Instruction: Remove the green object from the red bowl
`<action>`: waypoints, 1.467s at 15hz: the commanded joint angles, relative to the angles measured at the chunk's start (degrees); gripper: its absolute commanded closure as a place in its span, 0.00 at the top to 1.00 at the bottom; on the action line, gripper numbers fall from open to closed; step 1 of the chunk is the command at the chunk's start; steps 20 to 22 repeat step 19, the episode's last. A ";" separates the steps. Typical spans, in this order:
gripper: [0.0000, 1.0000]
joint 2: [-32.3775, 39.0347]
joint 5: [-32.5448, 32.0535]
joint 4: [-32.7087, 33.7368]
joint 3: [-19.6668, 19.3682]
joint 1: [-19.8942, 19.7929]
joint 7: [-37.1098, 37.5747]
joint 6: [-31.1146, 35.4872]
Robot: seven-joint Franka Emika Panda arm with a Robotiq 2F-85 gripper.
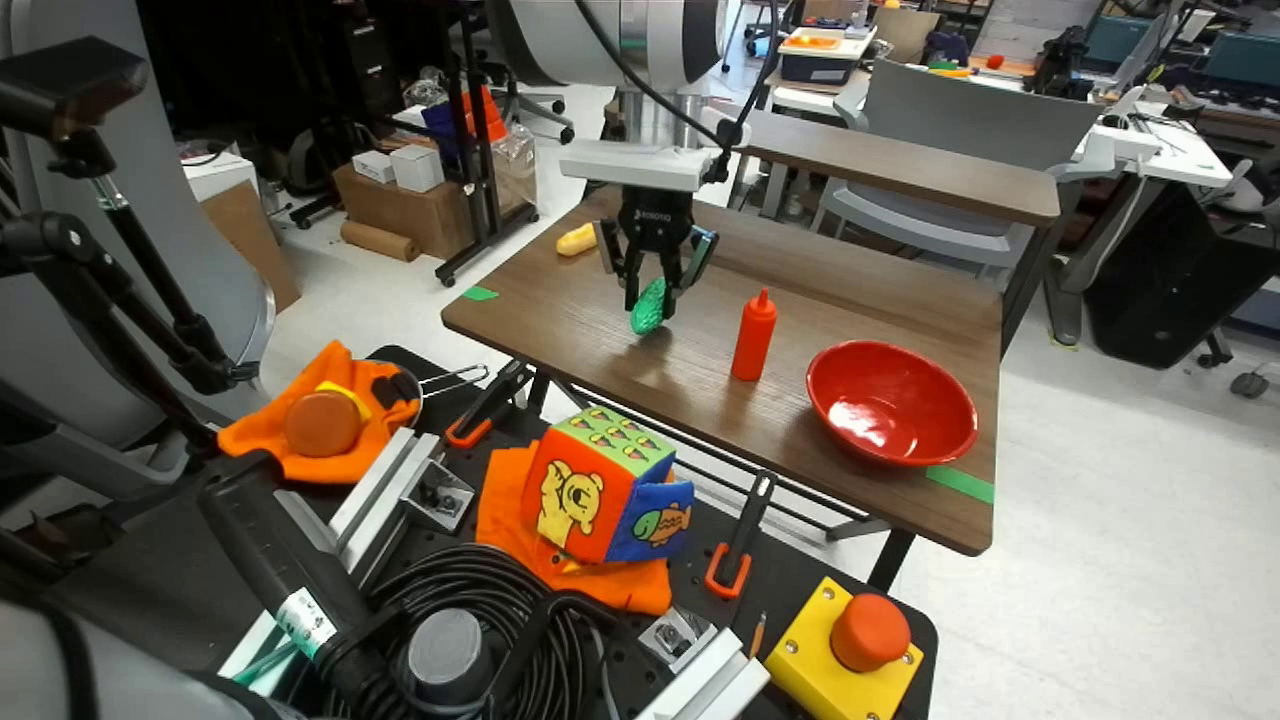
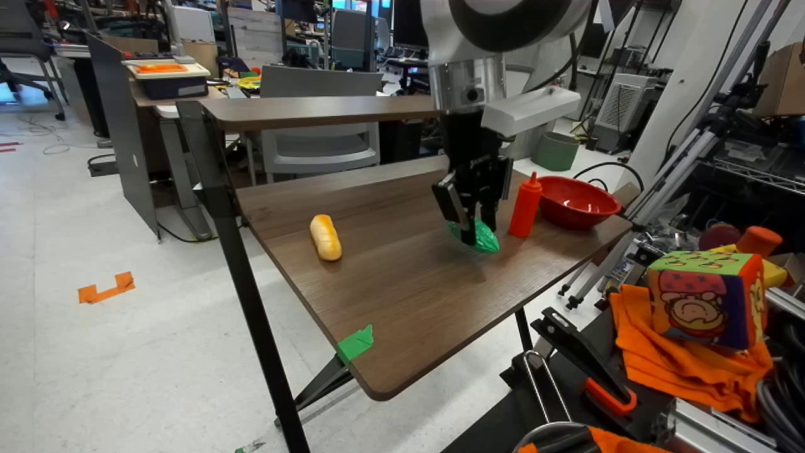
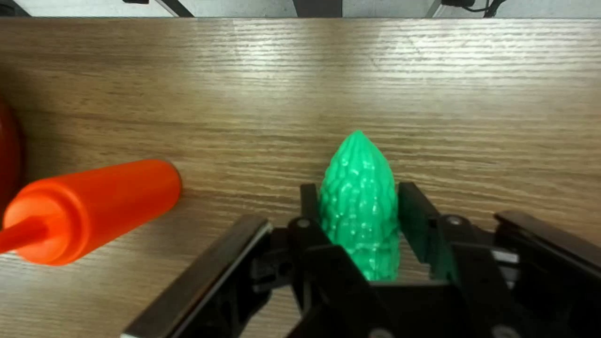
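Observation:
The green object (image 1: pixel 648 307) is a bumpy, pointed oval. It hangs tilted between the fingers of my gripper (image 1: pixel 651 300), a little above the wooden table. The same green object also shows in an exterior view (image 2: pixel 487 240) and in the wrist view (image 3: pixel 359 202), with a finger on each side of it. My gripper is shut on it. The red bowl (image 1: pixel 890 400) stands at the table's end, and its visible inside holds nothing. The bowl also shows in an exterior view (image 2: pixel 578 204); in the wrist view only a red edge (image 3: pixel 7 150) shows at the far left.
A red-orange squeeze bottle (image 1: pixel 754 337) stands upright between my gripper and the bowl; it also shows in the wrist view (image 3: pixel 103 206). A yellow oblong piece (image 2: pixel 326 238) lies on the wooden table (image 2: pixel 402 314). Green tape (image 2: pixel 356 343) marks a table corner. A cloth cube (image 1: pixel 605 490) sits on a cart alongside.

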 commanded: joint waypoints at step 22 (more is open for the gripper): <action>1.00 -7.67 4.03 -4.84 -0.52 1.88 0.37 -3.20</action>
